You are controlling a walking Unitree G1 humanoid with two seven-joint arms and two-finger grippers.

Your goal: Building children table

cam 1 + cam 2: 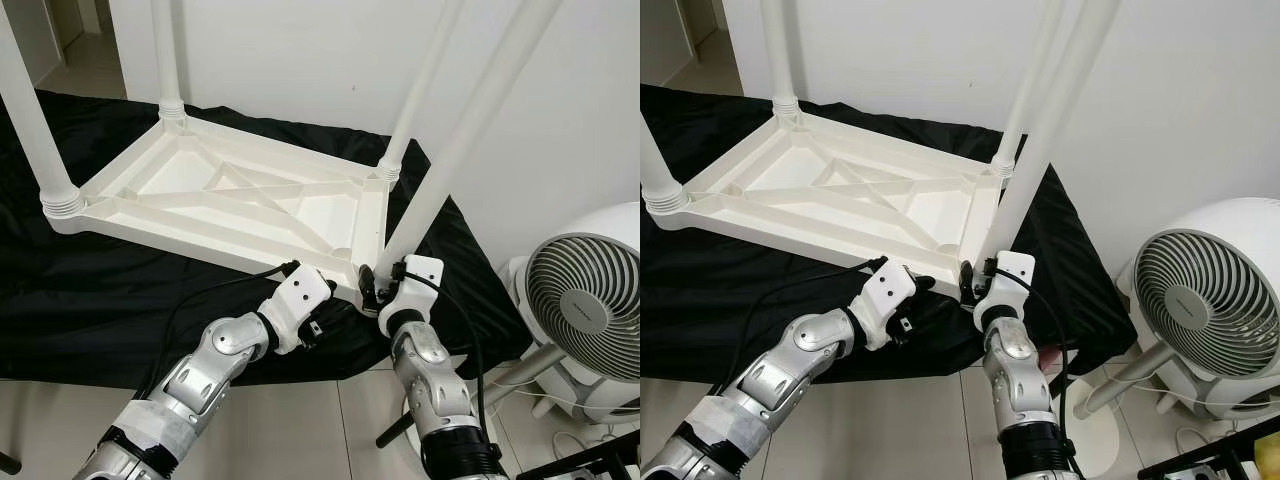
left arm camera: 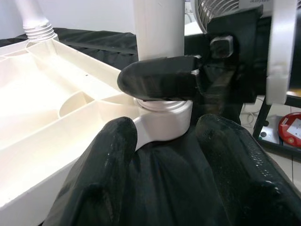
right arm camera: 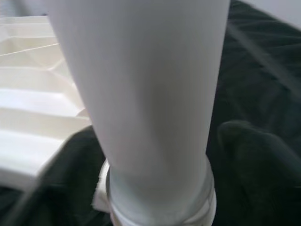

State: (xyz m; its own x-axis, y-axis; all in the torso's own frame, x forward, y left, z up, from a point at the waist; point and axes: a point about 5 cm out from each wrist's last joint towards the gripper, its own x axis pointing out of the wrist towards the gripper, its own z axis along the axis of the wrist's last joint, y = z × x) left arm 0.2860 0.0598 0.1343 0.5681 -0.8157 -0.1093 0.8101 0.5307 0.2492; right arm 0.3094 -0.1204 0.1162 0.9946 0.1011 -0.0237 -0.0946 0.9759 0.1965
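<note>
White tabletop lies upside down on a black cloth so the leg sockets face up. Right gripper is open around the fourth leg just above its near corner socket, probably seating it. Left gripper is open beside that corner, holding nothing.

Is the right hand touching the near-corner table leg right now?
Touching. In the left wrist view, a black finger of the right hand presses flat against the white table leg just above its threaded base, with no gap.
</note>
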